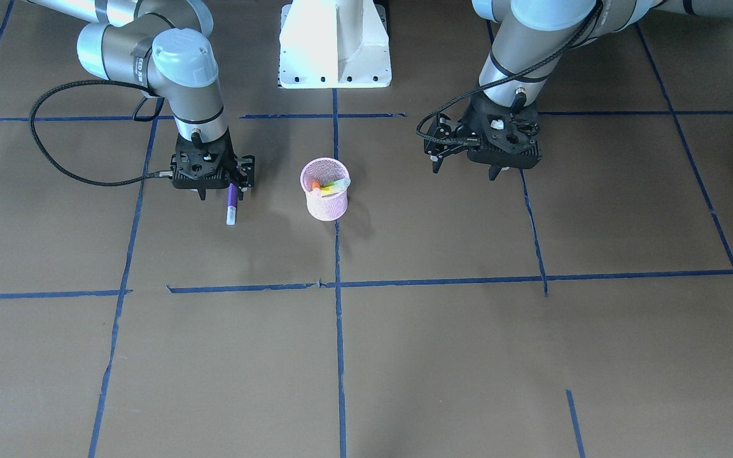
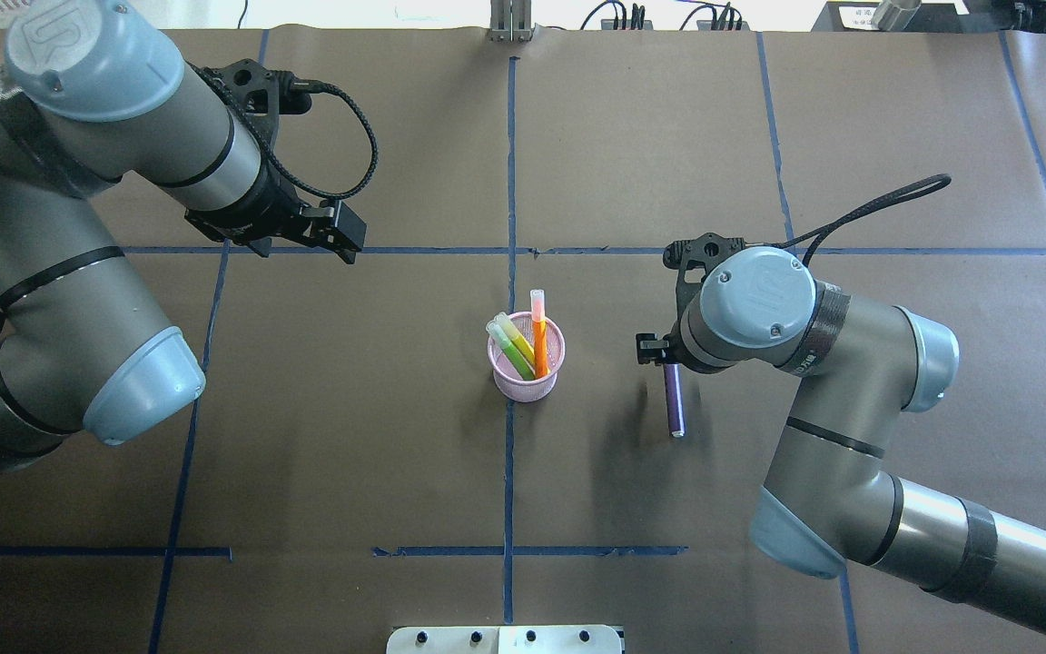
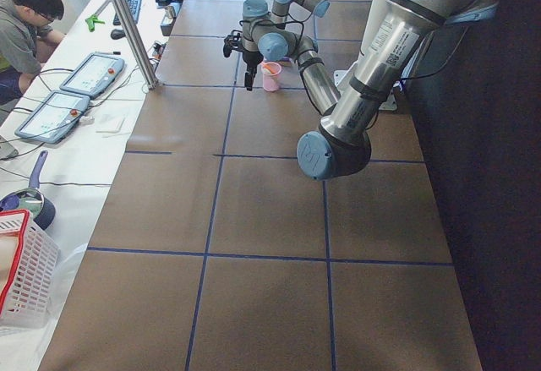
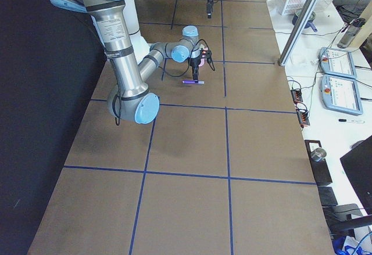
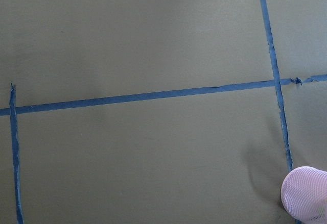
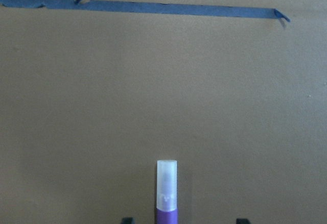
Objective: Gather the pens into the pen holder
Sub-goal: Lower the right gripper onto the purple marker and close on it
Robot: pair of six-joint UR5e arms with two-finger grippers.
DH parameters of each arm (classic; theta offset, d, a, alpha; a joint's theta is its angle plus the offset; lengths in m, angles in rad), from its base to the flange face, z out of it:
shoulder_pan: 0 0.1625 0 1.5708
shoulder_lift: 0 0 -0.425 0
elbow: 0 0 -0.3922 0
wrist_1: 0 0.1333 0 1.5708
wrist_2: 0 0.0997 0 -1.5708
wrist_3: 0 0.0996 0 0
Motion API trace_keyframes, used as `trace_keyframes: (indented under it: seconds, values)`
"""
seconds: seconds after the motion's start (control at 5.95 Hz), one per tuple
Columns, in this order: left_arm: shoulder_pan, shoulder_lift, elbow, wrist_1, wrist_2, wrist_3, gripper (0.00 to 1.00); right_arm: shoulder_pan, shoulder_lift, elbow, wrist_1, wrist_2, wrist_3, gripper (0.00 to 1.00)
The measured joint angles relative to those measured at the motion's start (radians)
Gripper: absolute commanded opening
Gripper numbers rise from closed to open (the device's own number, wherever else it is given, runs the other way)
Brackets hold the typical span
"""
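Right arm is folded at the elbow, wrist pointing straight down, and the right hand [image 6: 183, 220] sits low over the purple pen [image 6: 166, 193]. The wrist view shows both fingertips spread, with a gap on either side of the barrel: the hand is open and straddling the pen, not pinching it. The pen lies on the counter [image 2: 378, 436], as far as the side view shows, pale cap pointing away from the robot's base.

Over to the left arm. It sweeps in from its own side, wrist angled across, and the left hand [image 2: 344, 238] hangs over a cross tape line [image 2: 441, 250] on the far half of the counter. Its fingertips appear in no wrist view, but the front view shows it is spread.

The holder [image 2: 527, 383] stands upright on the centre tape line, between the two hands. The orange pen [image 2: 538, 341] is in it, near upright, cap well above the rim. The green pen [image 2: 512, 352] leans beside it (a yellower stick with its own pale cap leans there too).

Now the room. Only brown counter shows between the purple pen and the holder, which is near but not touching. The left hand is well apart from both. The counter's edges are far from all the pens.
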Motion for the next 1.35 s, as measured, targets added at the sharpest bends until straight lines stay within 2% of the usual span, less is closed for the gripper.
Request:
trace_keyframes:
  seconds: [0.5, 0.67, 1.01, 1.35]
  values:
    - [0.001, 0.004, -0.004, 0.000, 0.000, -0.001, 1.00, -0.017, 0.009, -0.061, 0.073, 0.002, 0.003, 0.52]
    - [0.001, 0.005, -0.005, 0.000, 0.001, -0.001, 1.00, -0.023, 0.009, -0.064, 0.074, 0.003, 0.003, 0.45]
    - [0.001, 0.005, -0.005, 0.000, 0.000, -0.001, 1.00, -0.029, 0.008, -0.065, 0.074, 0.005, 0.004, 0.01]
    - [0.002, 0.005, -0.004, 0.000, 0.001, -0.001, 1.00, -0.035, 0.007, -0.063, 0.074, 0.006, 0.005, 0.00]
